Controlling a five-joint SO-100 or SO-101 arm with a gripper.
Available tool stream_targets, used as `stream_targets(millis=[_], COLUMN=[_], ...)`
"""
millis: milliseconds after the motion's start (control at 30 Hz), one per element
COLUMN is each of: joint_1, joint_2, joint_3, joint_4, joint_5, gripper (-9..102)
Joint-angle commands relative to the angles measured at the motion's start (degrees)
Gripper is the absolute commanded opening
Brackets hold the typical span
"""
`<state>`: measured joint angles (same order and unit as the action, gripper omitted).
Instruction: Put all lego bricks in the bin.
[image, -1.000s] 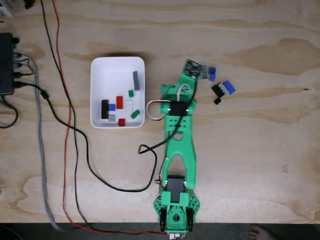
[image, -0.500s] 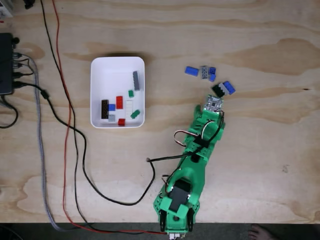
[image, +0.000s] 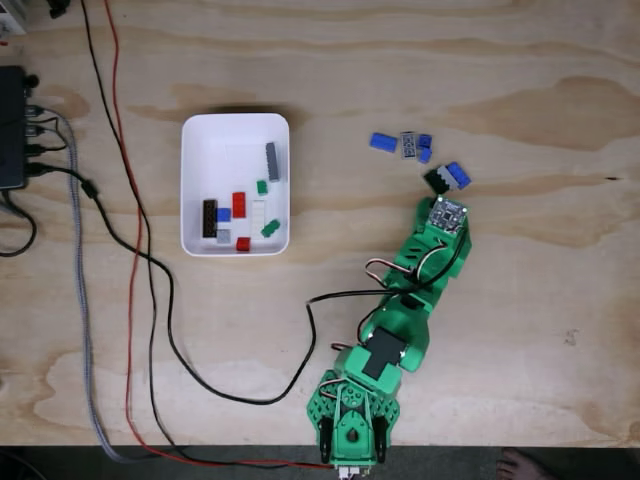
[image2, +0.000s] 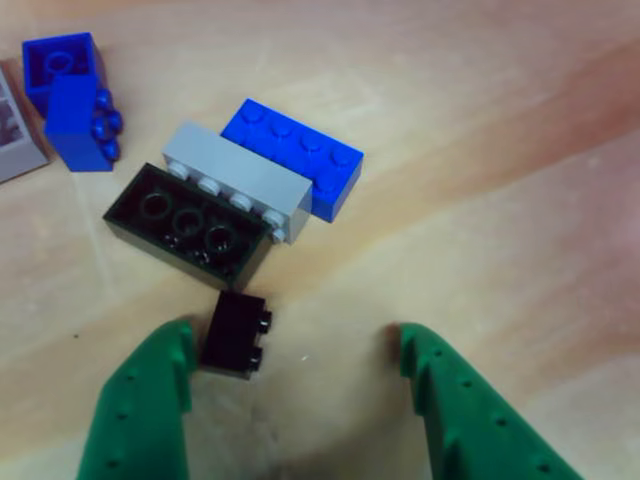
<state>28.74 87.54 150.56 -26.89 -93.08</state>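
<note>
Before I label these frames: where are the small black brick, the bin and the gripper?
small black brick (image2: 236, 335), other view, on its dark side face.
bin (image: 232, 138), fixed view, on its bare white floor.
gripper (image2: 295, 365), other view, midway between the green fingertips.

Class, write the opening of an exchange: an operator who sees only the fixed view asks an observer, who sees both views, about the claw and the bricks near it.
Operator: The board hides the tip. Open or shut?
Observer: The claw is open, with its fingers wide apart.
Operator: Is anything between them?
Observer: A small black brick sits in the gap, close by the finger on the left of the other view.
</note>
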Motion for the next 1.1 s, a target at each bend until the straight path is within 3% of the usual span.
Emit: stream_targets(millis=[0, 200, 600, 767, 933, 1000, 1067], joint_1=[-1.32, -1.93, -2.81, -3.43, -4.13, -6.33, -9.84], joint_2=[-2.72, -2.81, 4.13, 4.04, 6.42, 13.18, 24.43], joint_3=[-3.16, -3.96, 1.41, 1.58, 1.49, 0.97, -2.2], joint_4=[-1.85, 1.23, 2.29, 2.2, 2.46, 5.8, 17.14], joint_5=[1.05, -0.18, 0.7, 0.44, 1.93, 4.92, 8.96], gripper=[23, 10, 16, 1, 0, 0, 0])
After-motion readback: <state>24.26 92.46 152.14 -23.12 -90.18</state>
